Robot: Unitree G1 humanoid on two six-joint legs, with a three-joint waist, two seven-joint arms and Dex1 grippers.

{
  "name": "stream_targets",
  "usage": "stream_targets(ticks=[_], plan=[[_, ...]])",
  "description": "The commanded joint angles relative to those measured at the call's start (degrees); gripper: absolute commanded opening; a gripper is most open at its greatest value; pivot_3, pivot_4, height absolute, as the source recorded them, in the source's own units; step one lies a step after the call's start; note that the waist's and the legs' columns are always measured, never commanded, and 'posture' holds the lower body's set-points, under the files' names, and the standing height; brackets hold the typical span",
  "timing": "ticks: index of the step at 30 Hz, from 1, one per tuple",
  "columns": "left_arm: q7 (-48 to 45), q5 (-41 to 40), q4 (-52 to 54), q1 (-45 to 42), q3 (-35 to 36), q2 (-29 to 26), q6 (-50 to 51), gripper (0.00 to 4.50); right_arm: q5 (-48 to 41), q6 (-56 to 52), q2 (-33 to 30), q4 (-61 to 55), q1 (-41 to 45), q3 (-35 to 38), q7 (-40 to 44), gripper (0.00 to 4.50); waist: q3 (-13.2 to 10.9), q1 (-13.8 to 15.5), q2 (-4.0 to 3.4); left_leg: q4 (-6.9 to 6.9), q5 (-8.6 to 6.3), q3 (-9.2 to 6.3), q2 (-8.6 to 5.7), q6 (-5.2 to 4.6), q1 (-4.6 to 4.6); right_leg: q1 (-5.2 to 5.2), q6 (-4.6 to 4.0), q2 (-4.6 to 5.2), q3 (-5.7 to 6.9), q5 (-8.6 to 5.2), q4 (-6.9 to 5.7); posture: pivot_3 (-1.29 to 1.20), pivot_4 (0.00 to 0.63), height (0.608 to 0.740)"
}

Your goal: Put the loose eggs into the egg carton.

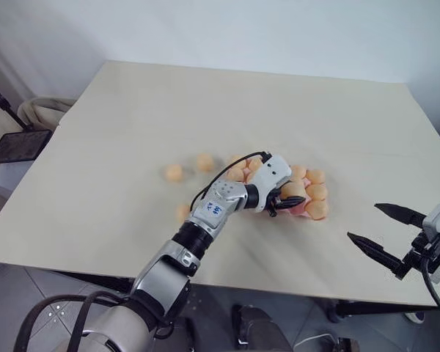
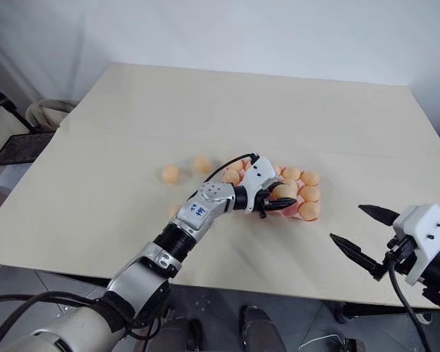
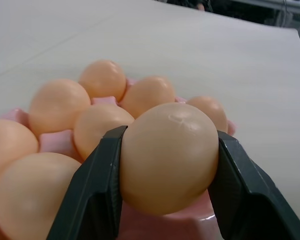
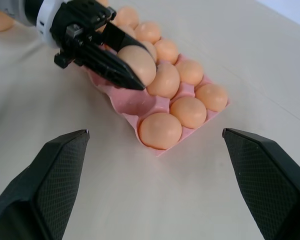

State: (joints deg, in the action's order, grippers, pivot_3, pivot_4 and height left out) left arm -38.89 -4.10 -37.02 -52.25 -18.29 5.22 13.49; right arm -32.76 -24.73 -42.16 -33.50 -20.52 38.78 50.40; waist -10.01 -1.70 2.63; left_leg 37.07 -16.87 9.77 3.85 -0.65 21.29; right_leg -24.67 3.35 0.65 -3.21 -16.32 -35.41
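egg carton (image 1: 302, 207) sits mid-frame on the table (image 1: 132, 132), right of centre; two loose eggs (image 1: 174, 172) lie to its left.

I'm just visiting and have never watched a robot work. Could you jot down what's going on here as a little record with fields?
Surface: pale table
Egg carton: pink tray near the table's middle, most cups filled, an empty cup under the held egg
Left gripper: jaws closed on one egg, held just above the carton
Right gripper: jaws wide apart, holding nothing, off to the right of the carton
Loose eggs on table: two left of the carton, a third partly hidden by the left arm
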Motion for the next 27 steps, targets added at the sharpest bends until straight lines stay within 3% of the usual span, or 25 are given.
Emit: stream_targets(ticks=[1, 10, 11, 17, 27], plan=[[-1.6, 0.5, 0.1, -2.0, -0.3, 1.7, -1.6, 1.97, -0.6, 2.3, 1.0, -2.2, -0.6, 2.4, -0.8, 4.50, 0.0, 0.0, 0.00, 0.00, -0.01, 0.00, 0.00, 0.00, 0.00, 0.01, 0.00, 0.00, 0.00, 0.00, 0.00, 0.00, 0.150, 0.740], [-2.7, 2.1, -2.9, -2.9, -0.9, 2.6, -2.1, 1.97, -0.5, 5.2, 5.2, -2.8, -5.5, 1.6, -1.8, 4.50, 0.0, 0.1, -0.01, 0.00, -0.03, -0.02, 0.00, -0.01, 0.00, 0.01, 0.01, -0.02, 0.01, -0.02, 0.00, 0.00, 0.150, 0.740], [-2.7, 2.2, -3.0, -3.0, -0.9, 2.6, -2.2, 2.63, -0.3, 5.7, 5.9, -2.8, -6.0, 1.1, -1.9, 4.50, 0.0, 0.1, -0.01, 0.00, -0.04, -0.02, 0.00, -0.01, -0.01, 0.01, 0.01, -0.01, 0.01, -0.02, 0.00, 0.00, 0.150, 0.740], [-3.2, 2.2, -3.0, -3.2, -0.4, 2.7, -2.5, 4.45, 0.9, 8.1, 9.2, -2.4, -7.9, -1.6, -3.0, 4.50, 0.0, -0.1, -0.03, 0.04, -0.04, -0.04, -0.02, -0.03, -0.06, 0.04, 0.00, -0.01, -0.02, -0.02, -0.01, 0.00, 0.150, 0.740], [-4.2, -2.2, 6.2, -4.1, 4.7, 0.7, 0.3, 4.48, 1.6, 11.8, 9.6, 0.5, -7.3, -6.4, -1.3, 4.50, 0.0, -0.1, -0.05, 0.03, -0.03, -0.10, -0.08, -0.07, -0.06, 0.01, -0.01, -0.03, -0.07, -0.03, -0.02, 0.00, 0.150, 0.740]])
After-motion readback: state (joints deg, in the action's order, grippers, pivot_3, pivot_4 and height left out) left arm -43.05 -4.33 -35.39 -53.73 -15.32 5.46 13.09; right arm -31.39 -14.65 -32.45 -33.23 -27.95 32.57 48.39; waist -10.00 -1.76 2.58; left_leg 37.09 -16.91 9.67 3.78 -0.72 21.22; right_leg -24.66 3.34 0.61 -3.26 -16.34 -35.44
